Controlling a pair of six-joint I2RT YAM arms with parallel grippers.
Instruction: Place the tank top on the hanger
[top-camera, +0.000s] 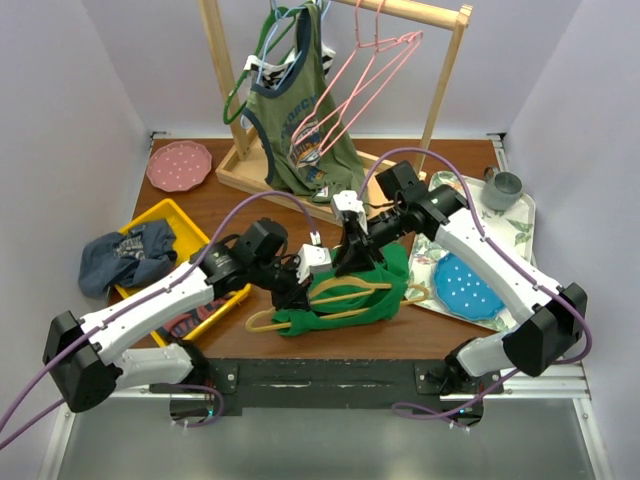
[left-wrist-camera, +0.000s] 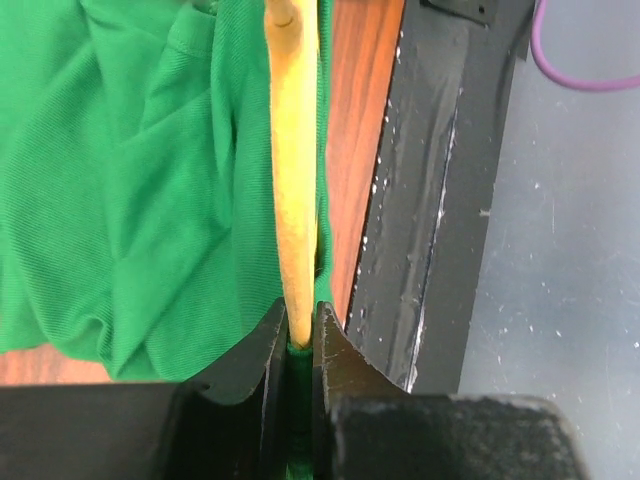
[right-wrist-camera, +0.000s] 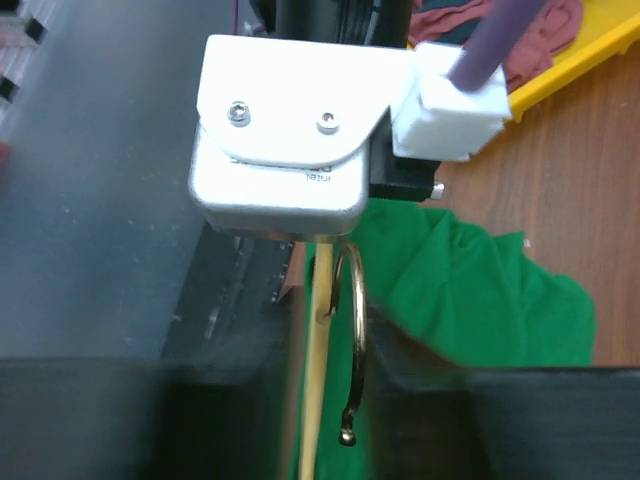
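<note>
The bright green tank top (top-camera: 385, 300) lies crumpled at the table's front middle. The yellow-orange hanger (top-camera: 262, 322) lies across it, its left end sticking out of the fabric. My left gripper (top-camera: 300, 288) is shut on the hanger's bar (left-wrist-camera: 293, 180) together with a fold of the tank top (left-wrist-camera: 130, 180), jaws tight at the bar (left-wrist-camera: 298, 335). My right gripper (top-camera: 352, 262) sits over the top's upper edge. In its wrist view the hanger's bar (right-wrist-camera: 320, 350) and metal hook (right-wrist-camera: 356, 330) stand between the blurred jaws (right-wrist-camera: 335, 400), green fabric (right-wrist-camera: 470, 300) beside them.
A wooden rack (top-camera: 230, 170) at the back holds an olive printed top (top-camera: 300, 130), pink hangers (top-camera: 370, 70) and a dark green hanger (top-camera: 240, 95). A pink plate (top-camera: 178, 165), a yellow tray (top-camera: 165, 212) with clothes, and a floral tray (top-camera: 515, 235) with a blue plate (top-camera: 468, 287) and mug (top-camera: 502, 188) flank me.
</note>
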